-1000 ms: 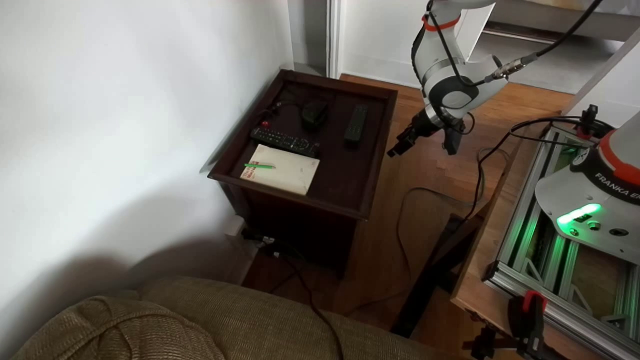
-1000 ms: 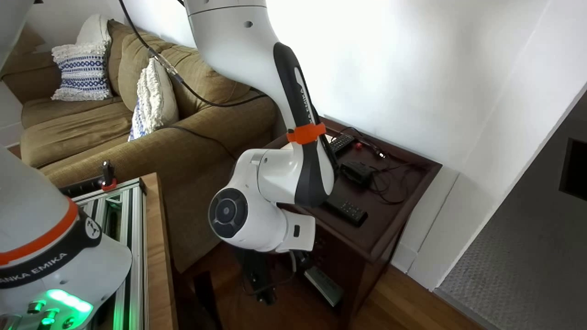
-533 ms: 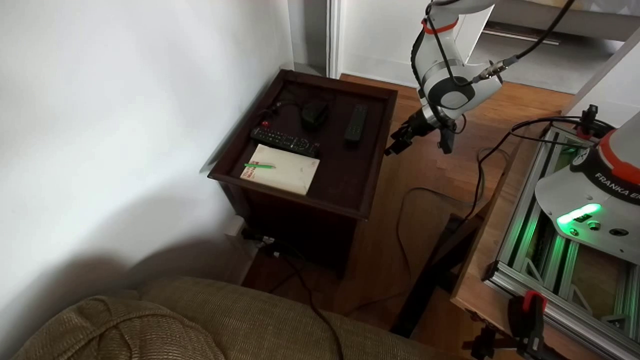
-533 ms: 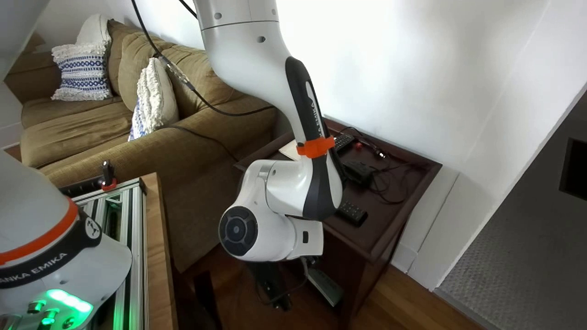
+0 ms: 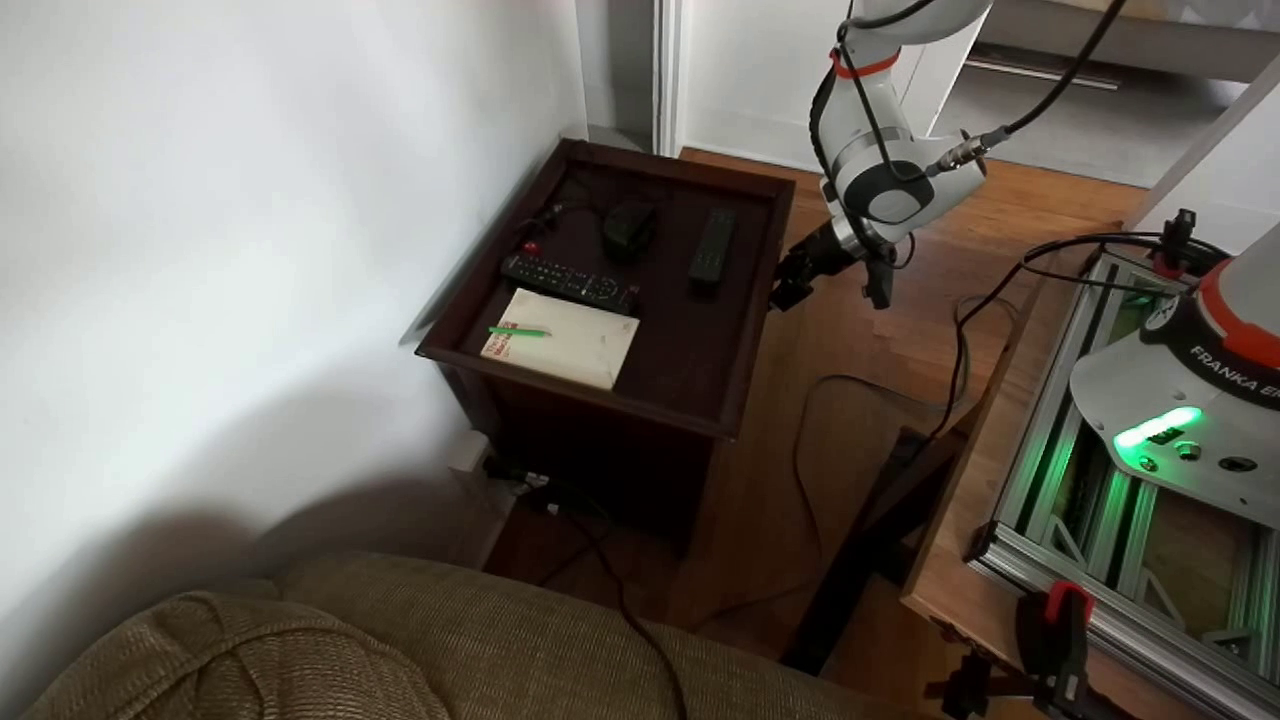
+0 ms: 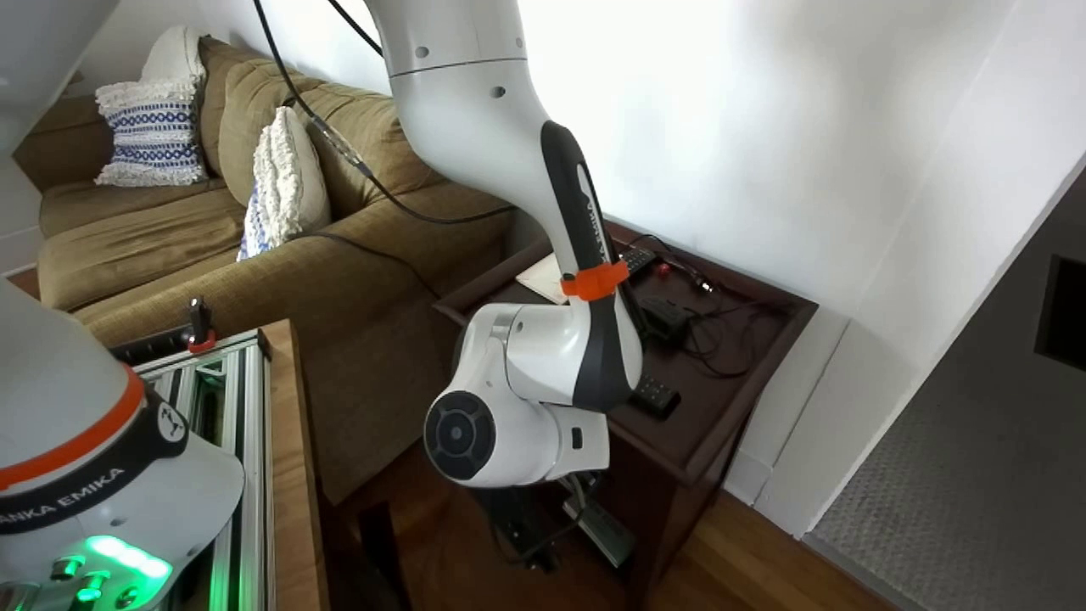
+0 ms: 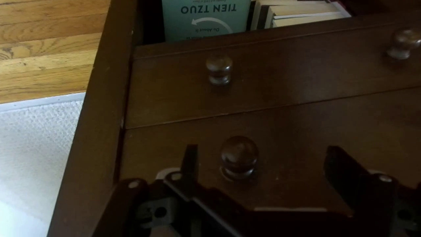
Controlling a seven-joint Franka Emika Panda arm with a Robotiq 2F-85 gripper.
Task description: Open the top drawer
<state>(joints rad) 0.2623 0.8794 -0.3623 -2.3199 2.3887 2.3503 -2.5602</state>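
The wrist view looks upside down. The top drawer [image 7: 289, 158] is the dark reddish-brown front panel nearest my gripper, and it looks flush with the frame. Its round wooden knob [image 7: 239, 156] shows between my gripper's [image 7: 263, 148] two fingers, closer to the finger on the picture's left. The fingers are wide apart and hold nothing; how far they reach around the knob cannot be told. In an exterior view my gripper [image 5: 785, 290] is beside the side table's [image 5: 755, 360] edge, just below the top. In both exterior views the drawer front is mostly hidden or very dark.
A lower front panel [image 7: 279, 72] with two knobs adjoins the drawer. Books [image 7: 207, 19] stand on the shelf below it. Remotes [image 5: 712, 245], a notebook [image 5: 560, 340] with a green pencil, and cables lie on the table. A sofa [image 5: 520, 630] and wall stand close by.
My arm has moved toward the table's front, leftward and slightly forward in one exterior picture, rightward and down in the opposite picture. The table and things on it have not moved.
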